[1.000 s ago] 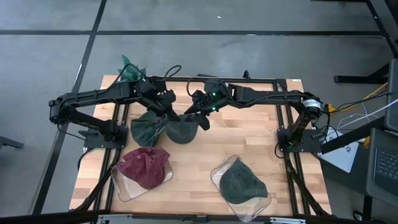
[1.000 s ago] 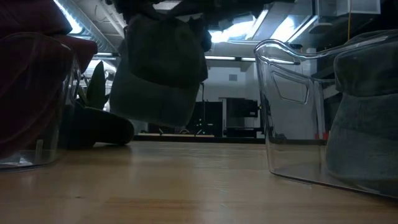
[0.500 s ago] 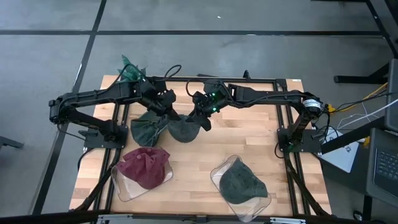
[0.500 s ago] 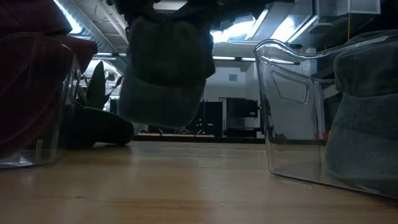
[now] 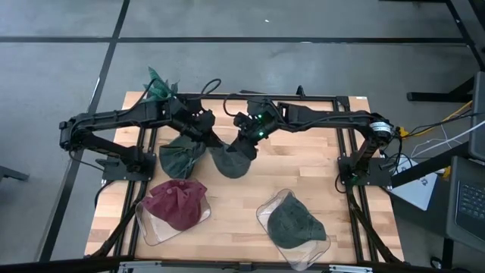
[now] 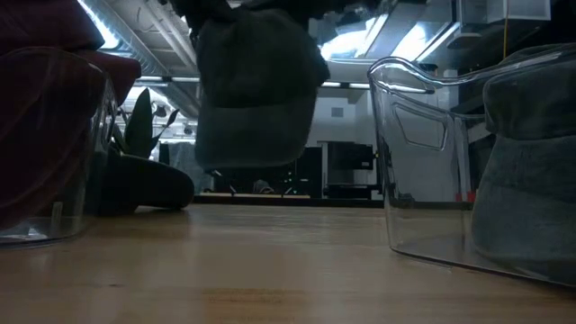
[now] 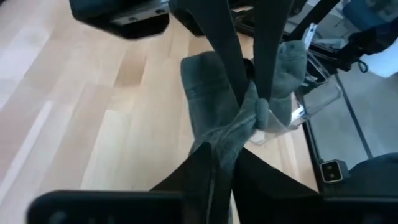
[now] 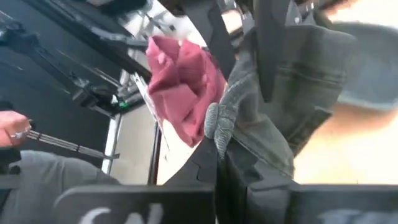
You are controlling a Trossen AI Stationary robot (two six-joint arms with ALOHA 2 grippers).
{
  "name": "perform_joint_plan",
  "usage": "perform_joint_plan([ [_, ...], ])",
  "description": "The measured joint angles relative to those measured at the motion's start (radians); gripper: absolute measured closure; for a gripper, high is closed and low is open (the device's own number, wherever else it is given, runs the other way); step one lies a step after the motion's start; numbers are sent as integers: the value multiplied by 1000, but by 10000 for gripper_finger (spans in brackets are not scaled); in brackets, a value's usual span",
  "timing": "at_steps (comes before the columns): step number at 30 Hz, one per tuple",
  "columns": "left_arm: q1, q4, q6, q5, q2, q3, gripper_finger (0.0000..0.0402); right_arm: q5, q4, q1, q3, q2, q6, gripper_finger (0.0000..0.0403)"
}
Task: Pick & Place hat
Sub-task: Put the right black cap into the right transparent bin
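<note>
- Both pincers meet above the middle back of the light wooden tabletop (image 5: 250,189), where we see the dark grey-green fabric hat (image 5: 231,161) hanging between them.
- Our right pincer (image 5: 244,144) is clamped tight on a fold of that hat; in the right wrist view its two dark fingers (image 8: 208,165) pinch the cloth with no gap between them.
- Our left pincer (image 5: 203,135) sits just beside it on the hat's other edge. In the left wrist view a bunched strip of the grey-green cloth runs between its fingers (image 7: 198,163), which stand only slightly parted; we cannot tell whether they actually grip the cloth or merely rest against it.
- From table height the hat (image 6: 256,90) hangs clear of the tabletop, brim down, with open air under its lowest edge.
- A second dark green fabric hat (image 5: 180,158) lies on the tabletop just left of the hanging one, under the left arm.
- Near the front left we see a clear plastic tub (image 5: 148,227) holding a crumpled maroon fabric hat (image 5: 177,203).
- Near the front right a second clear plastic tub (image 5: 264,212) holds a grey-green hat (image 5: 295,225).
- At the back left corner is a green leafy plant.
- A person's hand (image 8: 11,127) shows at the edge of the right wrist view, beyond the tabletop.
</note>
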Motion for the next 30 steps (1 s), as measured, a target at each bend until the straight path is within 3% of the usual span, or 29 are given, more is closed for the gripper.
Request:
perform_joint_plan([
  [6,-3,-2,-22,6,-9,0,293,58,-302,25,118,0,-96,398],
  [14,-8,-2,-40,8,-15,0,235,73,-430,36,180,-2,-130,398],
  [20,-17,-3,-38,9,-15,0,222,82,-519,36,179,-23,-118,398],
  [30,-59,-5,13,10,-72,0,228,288,-598,88,178,-185,26,398],
])
